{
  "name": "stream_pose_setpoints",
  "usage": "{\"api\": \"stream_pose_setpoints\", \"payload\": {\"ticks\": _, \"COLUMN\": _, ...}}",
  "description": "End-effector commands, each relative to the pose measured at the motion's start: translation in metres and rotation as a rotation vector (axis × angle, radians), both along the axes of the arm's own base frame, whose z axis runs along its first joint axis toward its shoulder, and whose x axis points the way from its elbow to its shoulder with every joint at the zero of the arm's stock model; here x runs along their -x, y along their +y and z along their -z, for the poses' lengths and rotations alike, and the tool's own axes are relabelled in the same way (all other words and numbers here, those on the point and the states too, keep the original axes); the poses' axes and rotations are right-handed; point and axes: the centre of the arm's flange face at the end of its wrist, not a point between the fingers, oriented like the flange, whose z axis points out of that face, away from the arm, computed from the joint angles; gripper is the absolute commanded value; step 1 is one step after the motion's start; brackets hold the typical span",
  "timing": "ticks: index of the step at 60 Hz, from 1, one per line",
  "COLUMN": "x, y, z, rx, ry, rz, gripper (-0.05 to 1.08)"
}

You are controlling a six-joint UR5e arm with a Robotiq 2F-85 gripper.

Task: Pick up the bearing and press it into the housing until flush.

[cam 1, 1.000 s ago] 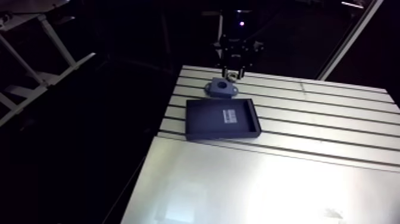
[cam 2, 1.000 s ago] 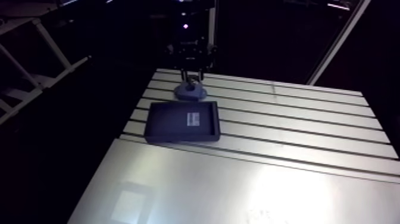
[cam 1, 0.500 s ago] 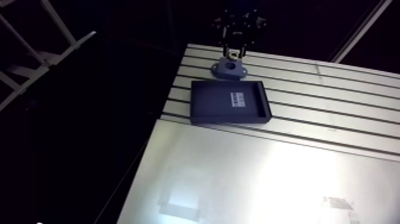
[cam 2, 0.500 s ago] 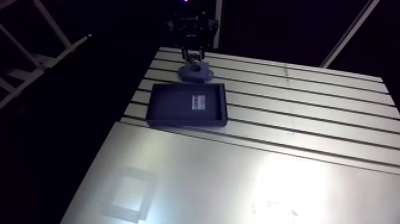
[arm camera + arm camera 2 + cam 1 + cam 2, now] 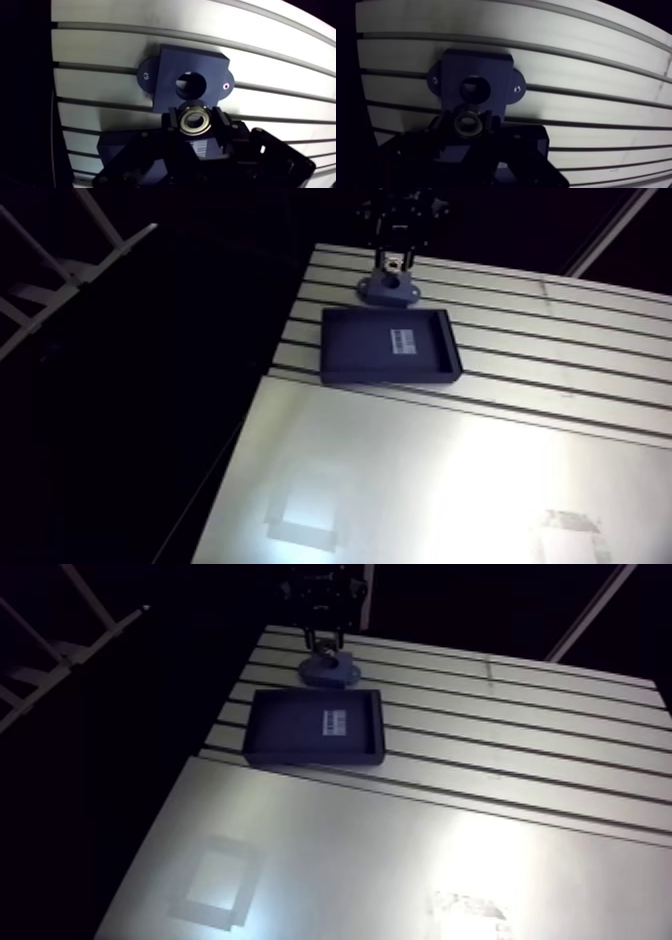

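Pick was done: the fingers (image 5: 173,120) were clamped on the bearing (image 5: 196,121), one on each side of its outer ring, spread only as wide as the ring. The bearing hung at the housing (image 5: 167,75), close beside its bore (image 5: 191,85) on the fingers' side, not in it. The bore looked empty. We couldn't tell how high above the housing the bearing was. We judged the task roughly halfway, with lining up on the bore, pressing in till flush and letting go all left to do. The housing sat on the tabletop (image 5: 100,55), with a dark tray (image 5: 370,348) just beside it. Count: one bearing, one housing with one bore and two side ears, one tray with one white label (image 5: 403,342), two fingers.
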Motion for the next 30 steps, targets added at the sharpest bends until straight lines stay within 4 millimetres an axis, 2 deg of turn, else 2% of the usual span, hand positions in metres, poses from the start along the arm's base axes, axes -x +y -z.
{"api": "stream_pose_setpoints", "payload": {"ticks": 1, "x": 0.0029, "y": 0.0004, "z": 0.0099, "rx": -0.004, "ry": -0.012, "rz": 0.001, "gripper": 0.7}}
{"api": "stream_pose_setpoints", "payload": {"ticks": 15, "x": 0.0064, "y": 0.0026, "z": 0.0186, "rx": -0.004, "ry": -0.023, "rz": 0.004, "gripper": 0.7}}
{"api": "stream_pose_setpoints", "payload": {"ticks": 30, "x": 0.0077, "y": 0.0023, "z": 0.0184, "rx": -0.001, "ry": -0.021, "rz": 0.004, "gripper": 0.7}}
